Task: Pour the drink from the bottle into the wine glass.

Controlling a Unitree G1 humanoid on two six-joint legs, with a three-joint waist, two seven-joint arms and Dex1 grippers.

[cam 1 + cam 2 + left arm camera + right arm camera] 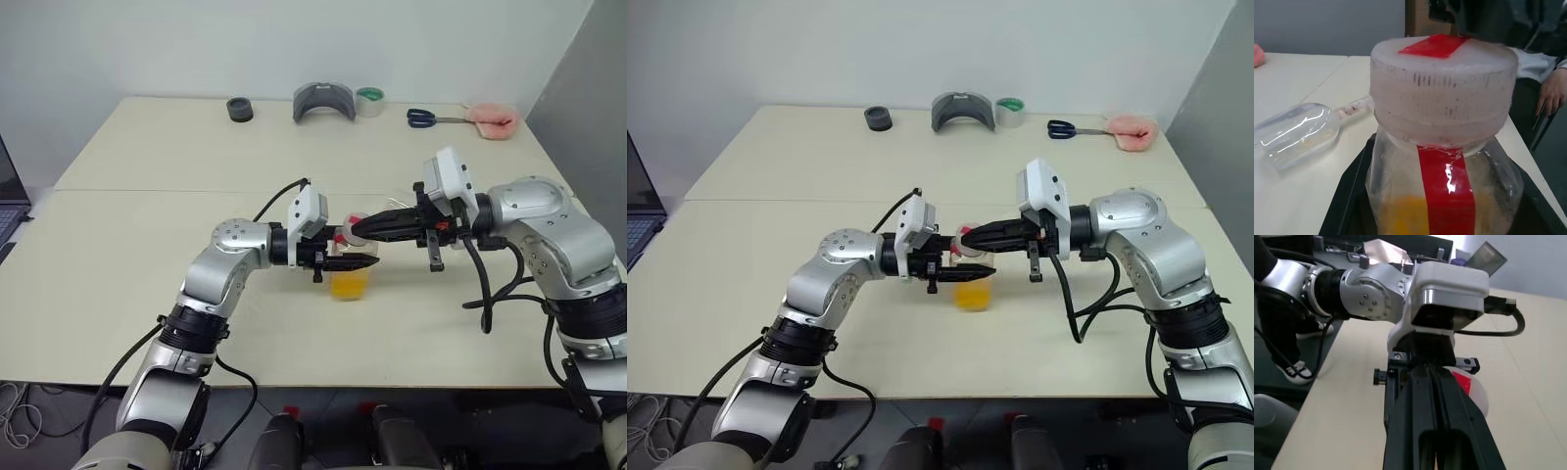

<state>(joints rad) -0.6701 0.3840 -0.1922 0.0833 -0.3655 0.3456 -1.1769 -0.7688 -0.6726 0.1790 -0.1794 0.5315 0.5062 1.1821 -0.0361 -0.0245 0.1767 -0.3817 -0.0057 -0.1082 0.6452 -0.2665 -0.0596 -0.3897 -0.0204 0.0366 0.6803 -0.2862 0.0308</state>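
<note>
A pale cream table carries everything. Along its far edge lie a black ring, a grey curved piece, a tape roll, blue-handled scissors and a pink cloth.

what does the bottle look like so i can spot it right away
On the cream table, look near the front middle, where the two grippers meet. The bottle stands there, clamped in the left gripper: small, clear plastic, orange-yellow drink in its lower part. Its pale cap and red strip label set it apart.
</note>
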